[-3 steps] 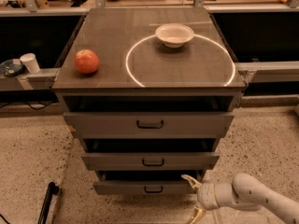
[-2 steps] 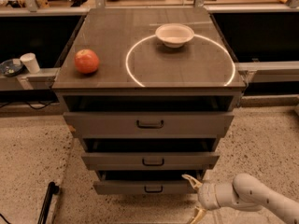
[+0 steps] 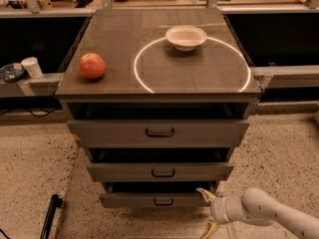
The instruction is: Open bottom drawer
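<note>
Grey sheet metal makes up the bottom drawer (image 3: 130,200), the lowest of three fronts on the cabinet (image 3: 65,91), sitting just above the speckled floor (image 3: 35,158). Its small black loop handle (image 3: 163,201) is at the centre of the front. A dark band shows above the front, but I cannot tell whether the drawer is already slightly out.

The gripper (image 3: 209,212) is low at the near right, just beside the right end of that drawer front. Its two pale fingers are spread apart and hold nothing. The upper fingertip (image 3: 203,192) is at or very close to the drawer's right corner, and the lower one points down toward the floor. The gripper is well to the right of the handle, not on it.

The drawer should be stiff and tough, with no risk of crushing it. The flat metal face is probably too smooth to grip, so the loop is the place to hold. One finger could hook behind the bar, or the fingers could close across it. I would expect some drag from the runners, so a straight pull toward the near side is safer than an angled one, which might jam it. What is inside is hidden, so its weight is unknown.

An apple (image 3: 92,65) and a white bowl (image 3: 186,37) rest on the cabinet top, and a hard jerk could shake them.
</note>
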Controlling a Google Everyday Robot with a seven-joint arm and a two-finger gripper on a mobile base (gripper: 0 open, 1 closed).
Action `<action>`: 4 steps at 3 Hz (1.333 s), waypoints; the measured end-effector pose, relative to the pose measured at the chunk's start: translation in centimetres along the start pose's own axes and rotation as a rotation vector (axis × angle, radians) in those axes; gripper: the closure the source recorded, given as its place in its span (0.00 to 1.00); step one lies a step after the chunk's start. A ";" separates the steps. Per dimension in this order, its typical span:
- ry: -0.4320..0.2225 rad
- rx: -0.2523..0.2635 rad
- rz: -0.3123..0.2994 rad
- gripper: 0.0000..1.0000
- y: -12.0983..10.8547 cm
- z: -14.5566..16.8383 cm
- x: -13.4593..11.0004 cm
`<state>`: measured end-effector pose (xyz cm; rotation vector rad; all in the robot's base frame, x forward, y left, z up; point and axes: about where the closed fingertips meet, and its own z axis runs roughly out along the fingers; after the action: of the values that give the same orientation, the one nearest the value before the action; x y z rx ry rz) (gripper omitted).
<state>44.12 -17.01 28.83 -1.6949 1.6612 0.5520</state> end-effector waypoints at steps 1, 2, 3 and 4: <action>0.070 0.012 -0.058 0.00 -0.5 0.9 2.9; 0.105 -0.003 -0.102 0.00 -1.5 1.9 5.6; 0.135 -0.024 -0.115 0.00 -1.8 3.6 8.2; 0.154 -0.004 -0.101 0.00 -2.5 4.5 10.0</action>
<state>48.19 -20.80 19.06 -1.8526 1.6705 0.3848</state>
